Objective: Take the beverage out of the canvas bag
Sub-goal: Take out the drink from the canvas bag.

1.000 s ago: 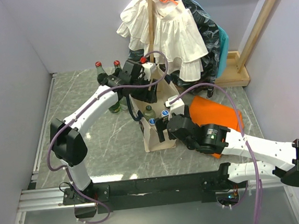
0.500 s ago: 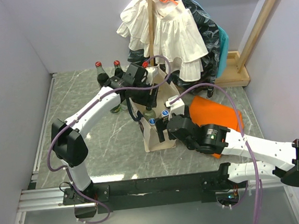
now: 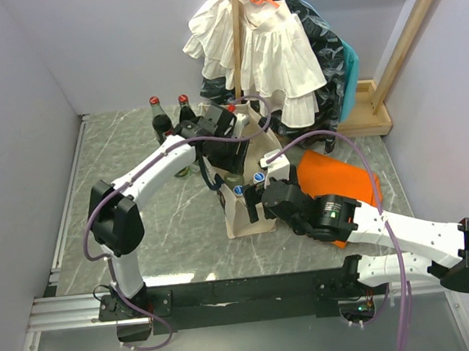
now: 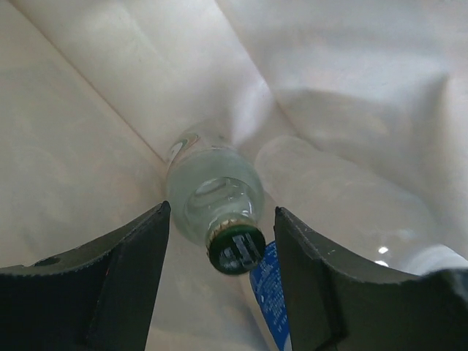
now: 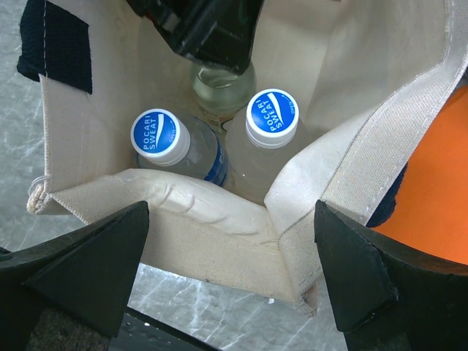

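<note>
Left gripper (image 4: 221,216), mine, hangs inside the canvas bag (image 3: 242,217) on the marble table (image 3: 126,152). Its jaws are spread to either side of a clear bottle (image 4: 216,191) with a green cap (image 4: 235,250). A gap shows on both sides, and neither finger (image 4: 131,256) touches the bottle.

This is the beverage I am after. It stands by the bag's left wall, just behind two plastic bottles with blue-and-white lids (image 5: 156,136) (image 5: 271,113).

My right gripper (image 5: 232,208) is also wide open, straddling the bag's near rim without visibly pinching it.

The step in hand, as I judge it, is the grasp itself. The cap sits slightly off-centre between my pads, so I would square up first. I would then close on the neck just under the cap's lip, where the flare gives something to hang from. Smooth, rounded and probably heavy with liquid, the bottle calls for a firm squeeze before any lift.

The rise should run straight up along the bag's height, clear of the soft walls and the navy strap. Otherwise the cloth may catch and come up too, or the neighbouring bottles may topple. A hold on the rim with my right would help keep the bag down.
</note>
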Available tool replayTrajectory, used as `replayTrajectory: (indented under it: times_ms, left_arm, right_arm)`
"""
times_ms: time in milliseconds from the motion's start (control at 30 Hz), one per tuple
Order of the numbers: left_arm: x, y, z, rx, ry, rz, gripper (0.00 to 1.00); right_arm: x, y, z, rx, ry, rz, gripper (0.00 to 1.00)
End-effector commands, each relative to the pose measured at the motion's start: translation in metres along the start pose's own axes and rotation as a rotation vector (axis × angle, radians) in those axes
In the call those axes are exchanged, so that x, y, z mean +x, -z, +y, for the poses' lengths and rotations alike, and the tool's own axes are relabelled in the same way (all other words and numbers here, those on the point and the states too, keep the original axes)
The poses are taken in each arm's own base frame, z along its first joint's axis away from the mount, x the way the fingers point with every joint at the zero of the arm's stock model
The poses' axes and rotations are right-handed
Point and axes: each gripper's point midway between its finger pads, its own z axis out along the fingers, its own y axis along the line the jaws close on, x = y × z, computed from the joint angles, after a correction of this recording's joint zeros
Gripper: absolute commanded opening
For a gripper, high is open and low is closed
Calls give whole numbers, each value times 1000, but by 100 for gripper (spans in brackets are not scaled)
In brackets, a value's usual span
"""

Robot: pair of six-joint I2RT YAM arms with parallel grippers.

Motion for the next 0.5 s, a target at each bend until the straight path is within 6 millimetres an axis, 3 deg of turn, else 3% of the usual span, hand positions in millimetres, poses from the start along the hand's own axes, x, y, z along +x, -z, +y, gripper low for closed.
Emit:
replayTrajectory:
  times_ms: [0, 200, 233, 367, 467]
  left_arm:
    - [-5, 4, -6, 2, -10, -4, 64]
    - [-8, 2, -6, -4, -15, -17, 57]
    - [-9, 2, -5, -15, -16, -24, 51]
    - [-13, 3, -9, 10, -13, -55, 44]
    - [-8, -3, -7, -2, -16, -11, 25]
  right_arm:
    - [37, -1, -5, 6, 55, 114, 100]
    - [37, -1, -4, 4, 59, 115, 100]
    - [37, -2, -4, 4, 61, 116, 100]
    - [37, -3, -4, 9, 65, 116, 100]
    - [36, -2, -5, 13, 64, 111, 100]
